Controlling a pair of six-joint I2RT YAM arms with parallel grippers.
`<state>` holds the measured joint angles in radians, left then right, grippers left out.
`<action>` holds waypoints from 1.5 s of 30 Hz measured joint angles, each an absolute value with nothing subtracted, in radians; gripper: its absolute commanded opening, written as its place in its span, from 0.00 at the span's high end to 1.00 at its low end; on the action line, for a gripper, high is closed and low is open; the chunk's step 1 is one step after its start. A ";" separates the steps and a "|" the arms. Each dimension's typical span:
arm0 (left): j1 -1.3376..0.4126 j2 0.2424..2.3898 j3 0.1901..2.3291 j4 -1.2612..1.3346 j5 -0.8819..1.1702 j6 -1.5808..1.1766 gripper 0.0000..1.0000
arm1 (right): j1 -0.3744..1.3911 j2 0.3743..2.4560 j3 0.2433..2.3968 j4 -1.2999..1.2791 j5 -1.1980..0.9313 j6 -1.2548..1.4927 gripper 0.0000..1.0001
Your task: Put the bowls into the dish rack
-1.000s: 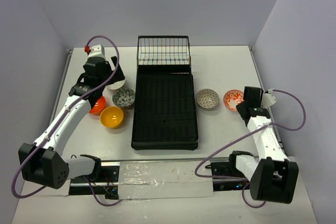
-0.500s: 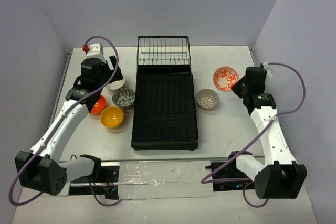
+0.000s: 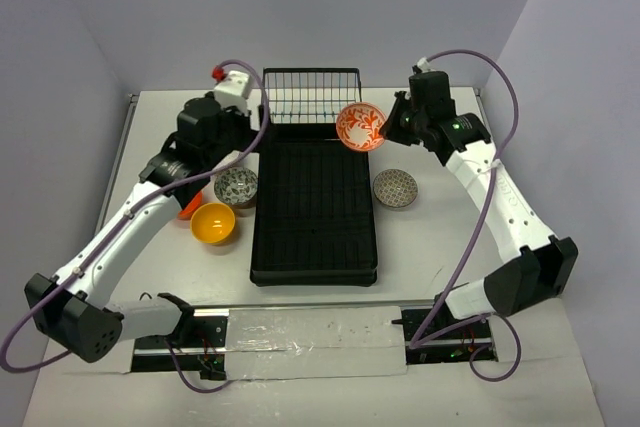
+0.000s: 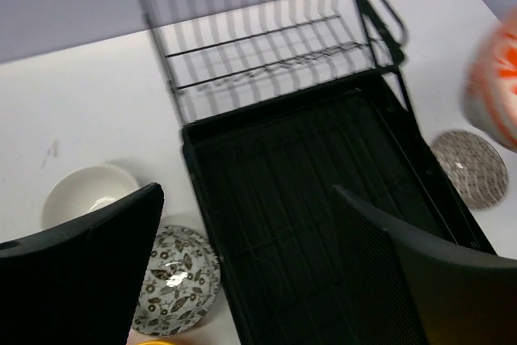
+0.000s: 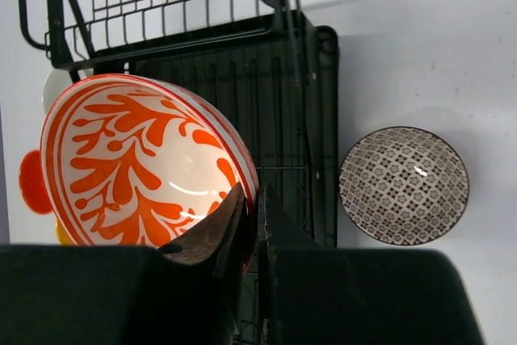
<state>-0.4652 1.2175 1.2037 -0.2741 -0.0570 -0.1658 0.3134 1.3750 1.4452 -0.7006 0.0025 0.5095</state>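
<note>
Pinching the red-on-white bowl (image 5: 145, 167) by its rim, my right end effector (image 5: 246, 199) holds it tilted in the air over the far right corner of the dish rack (image 3: 315, 217), just beside the wire basket (image 3: 311, 97). I judge that this rim grip lets me set the bowl down on its edge, either against the basket or on the ribbed floor of the rack.

My left end effector (image 4: 246, 191) is spread wide and empty, above the left side of the rack. No bowl lies in the rack yet, so I think the way down is free; only the basket wires are close.

On the counter (image 3: 430, 237), a grey patterned bowl (image 3: 396, 188) lies right of the rack. On the left are the white bowl (image 4: 89, 195), the speckled bowl (image 3: 236, 186), the yellow-orange bowl (image 3: 214, 223) and the red-orange bowl (image 3: 187, 205), which is partly hidden under my left arm (image 3: 130, 227).
</note>
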 measured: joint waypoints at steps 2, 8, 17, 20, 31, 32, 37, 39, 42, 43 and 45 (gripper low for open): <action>-0.533 1.246 1.253 -0.293 -0.050 -0.128 0.11 | 0.321 1.410 1.483 -0.715 -0.021 0.494 1.00; -0.756 1.380 1.437 -0.361 -0.046 0.040 0.12 | 0.337 1.455 1.499 -0.746 -0.098 0.455 1.00; -0.900 1.426 1.436 -0.448 -0.050 0.218 0.10 | 0.385 1.503 1.541 -0.788 -0.184 0.416 1.00; -0.942 1.429 1.432 -0.453 -0.064 0.254 0.10 | 0.396 1.510 1.562 -0.789 -0.201 0.405 1.00; -1.019 1.520 1.406 -0.437 -0.164 0.339 0.20 | 0.421 1.512 1.569 -0.816 -0.209 0.366 1.00; -1.023 1.532 1.406 -0.433 -0.176 0.342 0.21 | 0.421 1.512 1.569 -0.820 -0.207 0.362 1.00; -1.032 1.552 1.385 -0.390 -0.251 0.370 0.41 | 0.421 1.515 1.568 -0.831 -0.200 0.343 1.00; -1.032 1.557 1.374 -0.371 -0.270 0.379 0.46 | 0.422 1.517 1.565 -0.833 -0.200 0.338 1.00; -1.032 1.567 1.363 -0.352 -0.292 0.381 0.53 | 0.423 1.527 1.563 -0.834 -0.202 0.334 1.00; -1.032 1.571 1.360 -0.347 -0.300 0.384 0.54 | 0.423 1.529 1.563 -0.835 -0.204 0.330 1.00; -1.032 1.577 1.354 -0.340 -0.304 0.386 0.58 | 0.423 1.530 1.557 -0.834 -0.204 0.323 1.00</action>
